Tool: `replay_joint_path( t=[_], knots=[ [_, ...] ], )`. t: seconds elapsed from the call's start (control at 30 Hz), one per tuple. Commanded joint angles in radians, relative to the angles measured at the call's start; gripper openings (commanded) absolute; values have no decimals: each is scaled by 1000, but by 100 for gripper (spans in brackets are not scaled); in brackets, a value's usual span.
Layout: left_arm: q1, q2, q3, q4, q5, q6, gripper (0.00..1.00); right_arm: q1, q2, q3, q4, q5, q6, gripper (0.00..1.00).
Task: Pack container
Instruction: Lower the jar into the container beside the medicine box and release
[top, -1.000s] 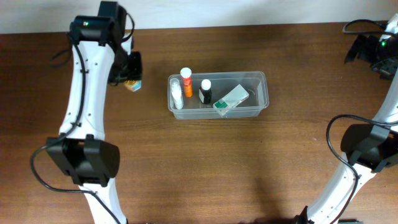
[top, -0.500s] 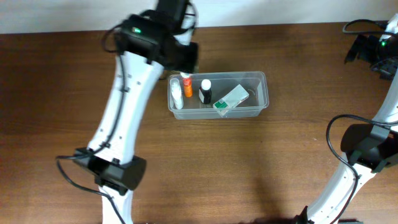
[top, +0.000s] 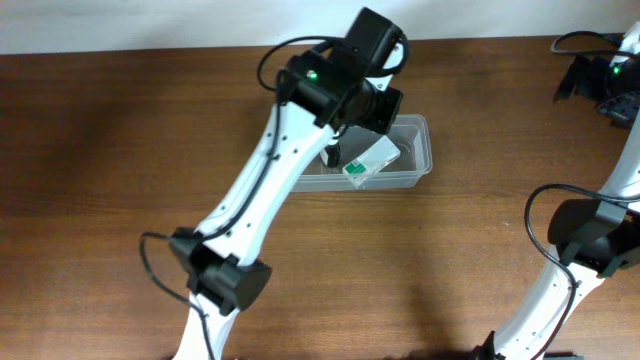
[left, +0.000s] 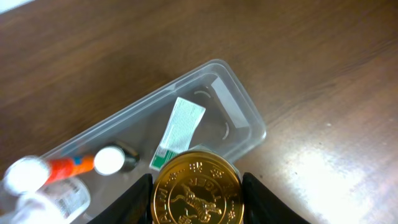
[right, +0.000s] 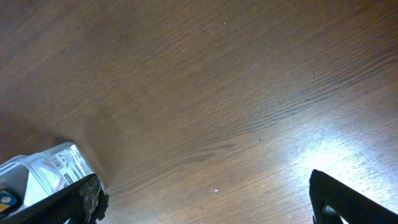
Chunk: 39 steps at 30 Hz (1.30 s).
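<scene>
Your left hand (left: 196, 208) is pinched on a round gold embossed lid (left: 196, 185), held over the clear container (left: 249, 112). The container sits on the counter (left: 323, 68) with small bottles (left: 109, 160) and a green-and-white box (left: 181, 132) inside. Your right hand (right: 208, 200) is spread wide above the counter.

Counter (top: 120, 200): dark brown wood grain | Lying on it: clear container (top: 418, 165), upright, near the far edge, centre-right.
</scene>
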Motion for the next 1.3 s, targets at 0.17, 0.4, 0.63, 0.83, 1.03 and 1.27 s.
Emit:
replay_joint_path(
  t=[0.17,0.4,0.63,0.83,1.03,1.27],
  knots=[
    [-3,134,18,34,11,5,45,3,-34,-3,-6,8,8,98],
    [-24,196,18,71,11,5,45,3,-34,-3,-6,8,8,98],
    [-55,240,18,101,11,5,45,3,-34,-3,-6,8,8,98],
    [-66,257,18,102,10,7,45,3,-34,-3,-6,8,8,98],
    [-66,257,36,98,11,63,60,3,-34,-3,-6,8,8,98],
    [-65,232,188,-6,11,126,96,3,-34,-3,-6,8,8,98]
  ],
)
